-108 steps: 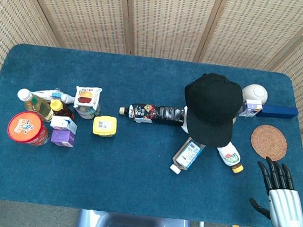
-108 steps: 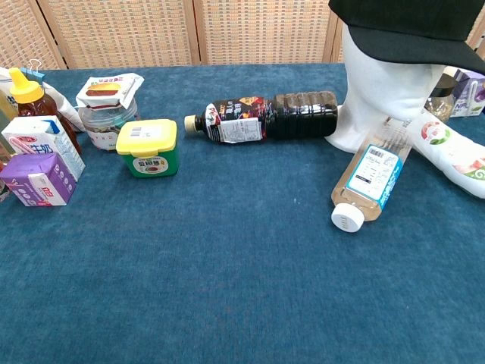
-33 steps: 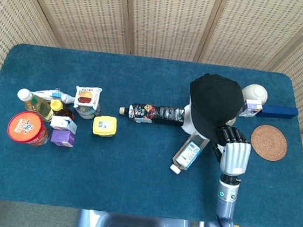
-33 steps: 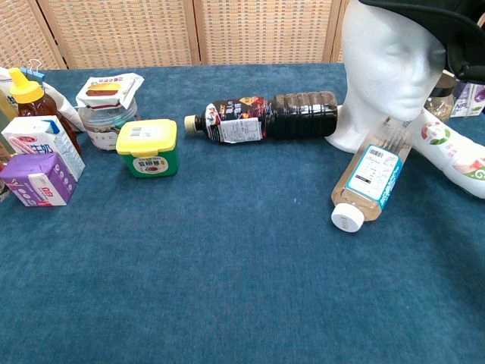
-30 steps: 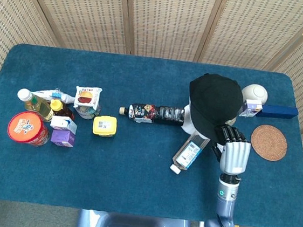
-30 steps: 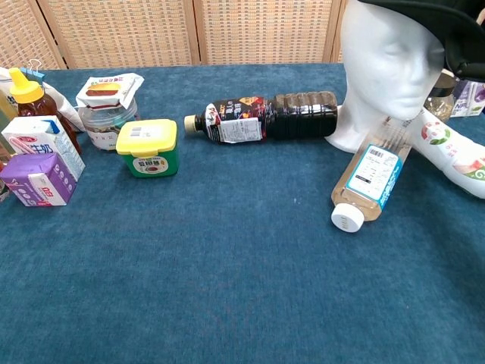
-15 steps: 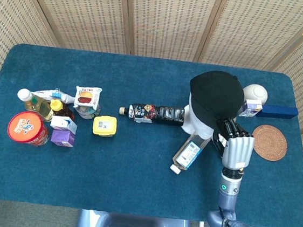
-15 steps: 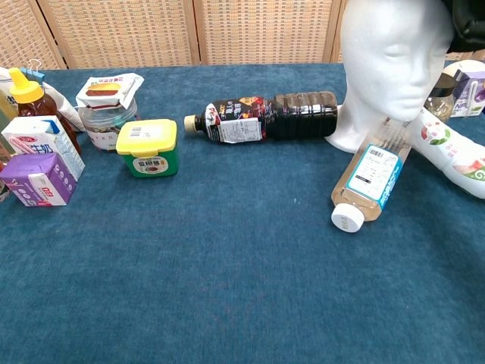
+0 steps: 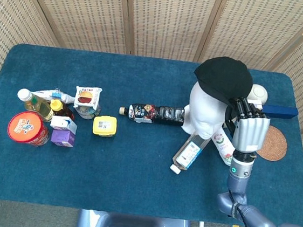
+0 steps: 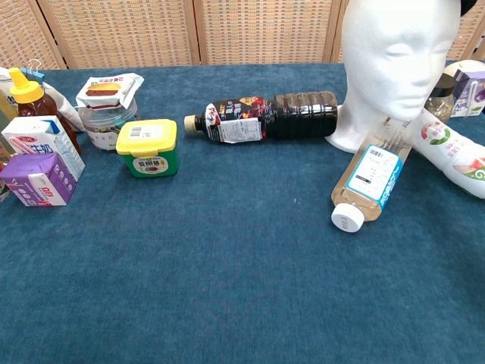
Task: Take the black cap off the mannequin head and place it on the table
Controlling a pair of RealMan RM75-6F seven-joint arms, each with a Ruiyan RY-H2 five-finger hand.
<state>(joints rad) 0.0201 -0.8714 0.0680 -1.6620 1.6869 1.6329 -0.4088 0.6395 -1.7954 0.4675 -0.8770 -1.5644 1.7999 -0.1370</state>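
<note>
The black cap [image 9: 224,78] hangs in the air above the back of the white mannequin head [image 9: 205,111], lifted clear of its face. My right hand [image 9: 249,130] holds the cap by its right edge, fingers up at the brim, just right of the head. In the chest view the mannequin head [image 10: 396,53] stands bare, its face fully showing, and only a sliver of black sits at the top right corner. My left hand's fingertips show at the left edge of the head view.
A dark bottle [image 9: 154,113] lies left of the mannequin, a clear bottle [image 9: 188,153] and a white bottle [image 9: 223,146] lie in front of it. A woven coaster [image 9: 272,147], blue box [image 9: 278,111] and white ball [image 9: 259,92] sit right. Jars and cartons [image 9: 53,117] cluster far left.
My right hand has risen and moved back with the cap. The cap has come up off the mannequin's crown, baring the face, and has left the chest view.
</note>
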